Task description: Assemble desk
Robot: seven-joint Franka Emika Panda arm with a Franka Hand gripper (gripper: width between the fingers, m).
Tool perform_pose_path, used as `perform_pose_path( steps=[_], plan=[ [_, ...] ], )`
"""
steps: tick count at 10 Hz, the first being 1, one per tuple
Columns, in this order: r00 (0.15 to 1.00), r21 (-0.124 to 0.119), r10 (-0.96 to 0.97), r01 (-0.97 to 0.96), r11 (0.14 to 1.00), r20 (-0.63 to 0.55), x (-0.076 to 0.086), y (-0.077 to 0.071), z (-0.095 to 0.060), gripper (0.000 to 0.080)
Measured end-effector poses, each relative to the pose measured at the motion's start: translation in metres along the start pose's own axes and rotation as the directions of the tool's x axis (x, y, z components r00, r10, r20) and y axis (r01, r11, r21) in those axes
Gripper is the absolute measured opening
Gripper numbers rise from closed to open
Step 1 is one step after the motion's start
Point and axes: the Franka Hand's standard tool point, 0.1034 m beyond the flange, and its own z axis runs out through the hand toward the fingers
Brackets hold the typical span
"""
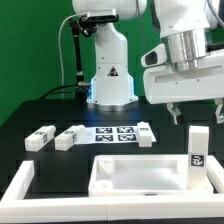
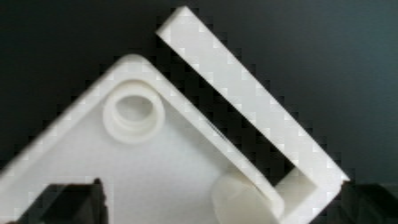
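The tabletop panel (image 1: pixel 135 174) is a large flat rectangle of smooth white plastic with a raised rim all round. It lies flat at the near edge of the black table (image 1: pixel 60 112), rim upward. The wrist view shows one of its corners (image 2: pixel 107 160) with softly rounded edges and a round moulded socket (image 2: pixel 134 110) sunk into it.

An upright leg (image 1: pixel 198 148), a short square white post with a black-and-white tag on its face, stands in the panel's corner on the exterior view's right. Two lying legs (image 1: pixel 40 138) (image 1: pixel 70 138) rest side by side further back on the left. A third lying leg (image 1: pixel 143 134) sits at the end of the marker board (image 1: pixel 112 132) (whether it touches the board is unclear).

The gripper (image 1: pixel 197 112) hangs above the upright leg, clear of it, its fingers (image 1: pixel 173 112) spread wide and holding nothing.

A white border strip (image 2: pixel 240 95), flat and straight, runs beside the panel's corner with a black gap between them. The arm's glossy white base (image 1: pixel 110 80) stands at the back before a green backdrop
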Motion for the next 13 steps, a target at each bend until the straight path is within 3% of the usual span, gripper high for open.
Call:
perform_pose_path(
  steps=[3,5,7,11,13],
  plan=[
    [0.981,-0.004,-0.196,0.196,0.981,0.003,0.000,0.003,0.001,0.0649],
    [0.927,-0.058,-0.363,0.369,0.927,0.092,-0.011,0.043,0.009,0.0649],
    [0.876,-0.089,-0.461,0.475,0.875,0.140,-0.018,0.075,0.014,0.0649],
    [0.875,-0.087,-0.459,0.474,0.876,0.150,-0.016,0.073,0.013,0.0649],
    [0.844,-0.094,-0.424,0.476,0.875,0.327,-0.022,0.100,0.020,0.0649]
  ],
)
